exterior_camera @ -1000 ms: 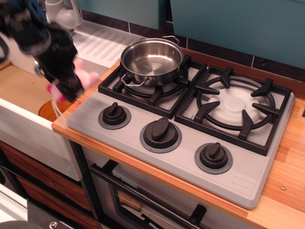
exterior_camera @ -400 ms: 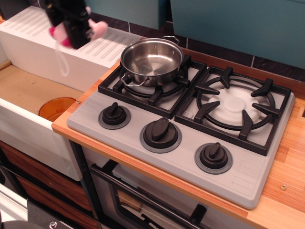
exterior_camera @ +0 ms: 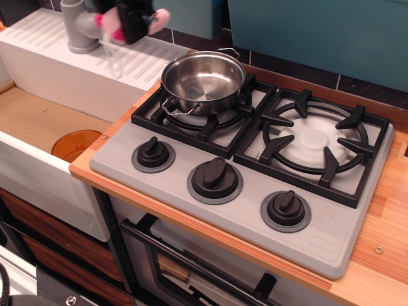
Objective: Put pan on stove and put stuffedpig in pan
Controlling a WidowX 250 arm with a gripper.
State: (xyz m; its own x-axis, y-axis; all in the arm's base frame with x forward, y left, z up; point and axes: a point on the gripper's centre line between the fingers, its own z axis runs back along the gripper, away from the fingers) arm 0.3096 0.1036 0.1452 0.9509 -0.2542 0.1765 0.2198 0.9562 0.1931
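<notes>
The shiny steel pan stands upright and empty on the left burner of the grey stove. My black gripper is at the top left, high above the drainboard and left of the pan. It is shut on the pink stuffedpig, whose pink parts stick out on both sides of the fingers. The pig's white string loop hangs down below the gripper. Most of the gripper is cut off by the top edge.
A white sink unit with an orange drain lies left of the stove. A grey tap stands on the ridged drainboard. The right burner is bare. Three black knobs line the stove's front. Teal wall panels stand behind.
My gripper with the pig has risen from beside the stove's left edge and moved right, toward the pan. The tap is now uncovered. The pan has not moved.
</notes>
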